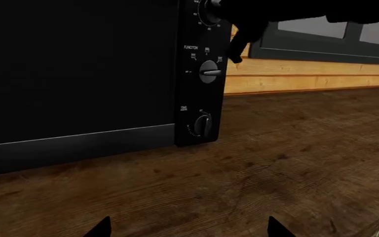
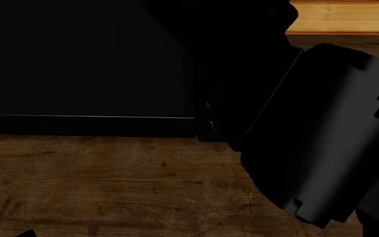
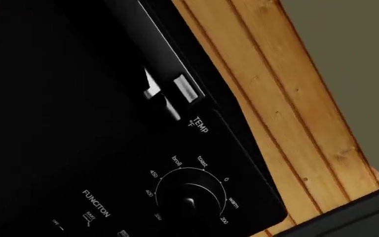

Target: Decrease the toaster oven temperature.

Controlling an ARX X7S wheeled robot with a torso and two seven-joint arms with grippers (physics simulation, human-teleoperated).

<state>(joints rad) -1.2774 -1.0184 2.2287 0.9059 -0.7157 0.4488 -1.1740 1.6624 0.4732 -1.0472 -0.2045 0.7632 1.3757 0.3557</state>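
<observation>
Right arm (image 2: pixel 321 138) reaches over the counter (image 2: pixel 110 187) to the top of the oven's (image 1: pixel 71 74) knob panel; its gripper (image 1: pixel 242 29) is a dark mass at the temp knob (image 3: pixel 188 195), jaw state unreadable. Left gripper (image 1: pixel 188 229) hangs low before the oven, tips spread wide, empty. Oven sits on the counter against the wood wall (image 1: pixel 308 74). Head view is mostly blocked by the right arm; panel barely visible.

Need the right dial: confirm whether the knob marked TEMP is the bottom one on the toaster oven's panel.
No: the TEMP knob sits topmost on the toaster oven, above the FUNCTION knob.
</observation>
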